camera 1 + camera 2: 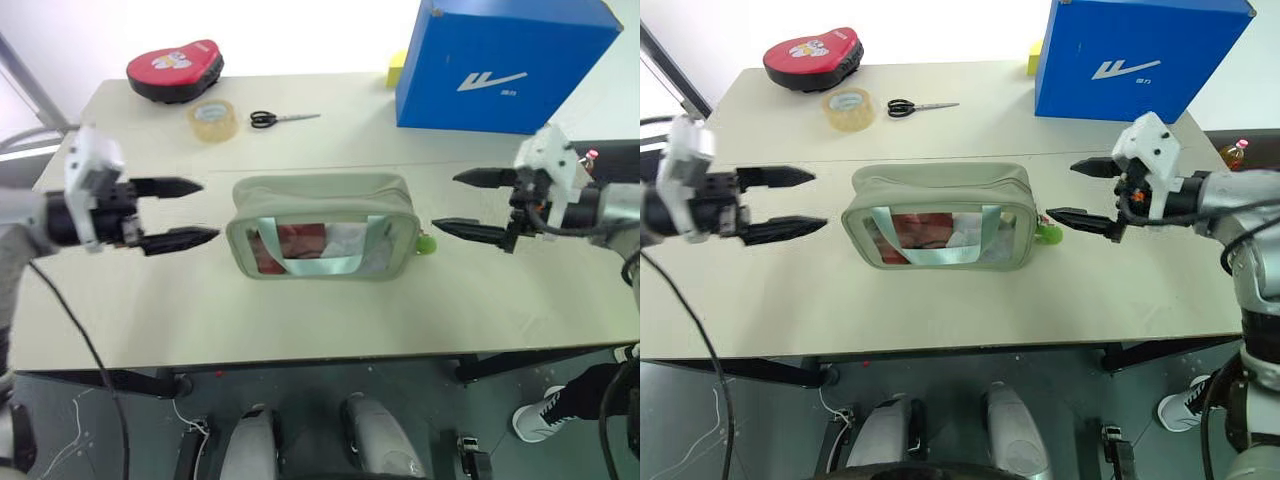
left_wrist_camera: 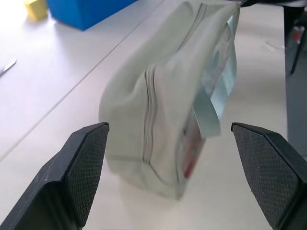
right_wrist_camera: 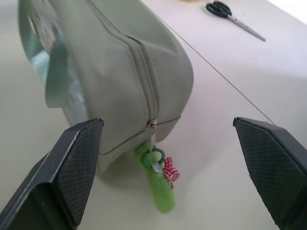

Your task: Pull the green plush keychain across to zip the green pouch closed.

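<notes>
Pale tabletop (image 1: 300, 320) is carrying everything I am inspecting, and its near strip is lying bare.

In the middle band, the green pouch (image 1: 322, 200) is standing upright with its clear window facing me. Through that window I am seeing red and white items, with the mint strap (image 1: 322, 265) hanging outside in front of it; I cannot identify the contents further. The green plush keychain (image 3: 159, 189) is hanging from the zipper pull at the pouch's right end, resting on the table. In the right wrist view the zipper (image 3: 144, 72) is reading as closed all the way to that pull, so I am judging the zipping done, with nothing obviously left but clearing the arms.

My left gripper (image 1: 180, 213) is hovering just left of the pouch, jaws spread wide, holding nothing. My right gripper (image 1: 468, 204) is hovering just right of the keychain, jaws likewise wide and empty. Neither is touching the pouch.

Farther back, a tape roll (image 1: 212, 120) and scissors (image 1: 283, 119) are lying left of centre. At the far edge, a red case (image 1: 175, 70) is sitting on the left and a blue box (image 1: 500, 62) on the right; both are closed, contents unseen.
</notes>
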`<state>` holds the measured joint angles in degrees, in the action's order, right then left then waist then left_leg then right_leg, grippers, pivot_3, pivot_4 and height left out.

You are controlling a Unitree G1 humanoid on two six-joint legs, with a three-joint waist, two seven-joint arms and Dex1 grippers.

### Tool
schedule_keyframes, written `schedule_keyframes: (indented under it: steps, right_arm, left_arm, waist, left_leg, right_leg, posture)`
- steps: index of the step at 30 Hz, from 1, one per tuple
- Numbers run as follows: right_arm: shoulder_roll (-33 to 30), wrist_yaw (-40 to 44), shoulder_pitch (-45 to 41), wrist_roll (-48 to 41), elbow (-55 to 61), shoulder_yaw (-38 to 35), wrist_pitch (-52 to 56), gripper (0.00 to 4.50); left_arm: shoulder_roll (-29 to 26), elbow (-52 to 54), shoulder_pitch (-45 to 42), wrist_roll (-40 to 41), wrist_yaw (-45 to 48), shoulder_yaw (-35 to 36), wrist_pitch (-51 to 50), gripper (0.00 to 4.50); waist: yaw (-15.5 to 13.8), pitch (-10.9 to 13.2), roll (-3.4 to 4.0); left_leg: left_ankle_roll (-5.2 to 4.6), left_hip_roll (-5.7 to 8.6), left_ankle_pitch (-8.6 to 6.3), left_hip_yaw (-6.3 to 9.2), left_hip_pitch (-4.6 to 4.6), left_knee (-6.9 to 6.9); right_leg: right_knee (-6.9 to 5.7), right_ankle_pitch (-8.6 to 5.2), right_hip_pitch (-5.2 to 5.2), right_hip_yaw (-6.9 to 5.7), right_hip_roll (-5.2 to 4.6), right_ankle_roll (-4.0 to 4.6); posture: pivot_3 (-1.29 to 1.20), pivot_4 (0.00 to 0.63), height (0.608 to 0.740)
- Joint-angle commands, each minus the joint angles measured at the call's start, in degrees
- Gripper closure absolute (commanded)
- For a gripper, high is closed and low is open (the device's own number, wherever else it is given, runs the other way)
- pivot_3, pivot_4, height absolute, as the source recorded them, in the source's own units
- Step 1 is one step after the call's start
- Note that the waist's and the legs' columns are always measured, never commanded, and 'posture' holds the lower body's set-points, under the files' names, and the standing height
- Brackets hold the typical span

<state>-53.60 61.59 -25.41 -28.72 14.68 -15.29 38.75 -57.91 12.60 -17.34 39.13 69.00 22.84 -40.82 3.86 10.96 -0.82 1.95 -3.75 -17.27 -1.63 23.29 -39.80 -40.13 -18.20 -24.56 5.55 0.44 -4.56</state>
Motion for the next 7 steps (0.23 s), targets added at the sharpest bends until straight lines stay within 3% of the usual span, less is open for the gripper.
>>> schedule_keyframes:
  steps: [1, 7]
  right_arm:
    - [0.5, -1.1, 5.2, -4.2, 7.2, -5.5, 0.5, 0.00]
    - [-1.0, -1.1, 14.3, -6.4, 12.0, -9.4, 0.7, 0.00]
  left_arm:
    - [1.1, 6.5, 6.3, 3.2, -3.4, 6.9, -2.7, 0.02]
    - [4.0, 12.5, 14.9, 6.8, -7.5, 10.7, -4.9, 0.02]
  waist:
    - [-0.4, 0.0, -0.01]
    - [-1.5, 0.0, -0.04]
  left_leg:
    - [0.00, 0.01, 0.00, 0.02, 0.02, -0.01]
    - [0.00, 0.08, 0.00, 0.02, -0.04, -0.19]
  right_leg:
    - [0.01, 0.00, 0.02, -0.03, -0.04, 0.00]
    - [0.00, 0.01, 0.21, -0.04, -0.09, -0.01]
  posture:
    - [0.00, 0.150, 0.737]
    - [0.00, 0.150, 0.737]
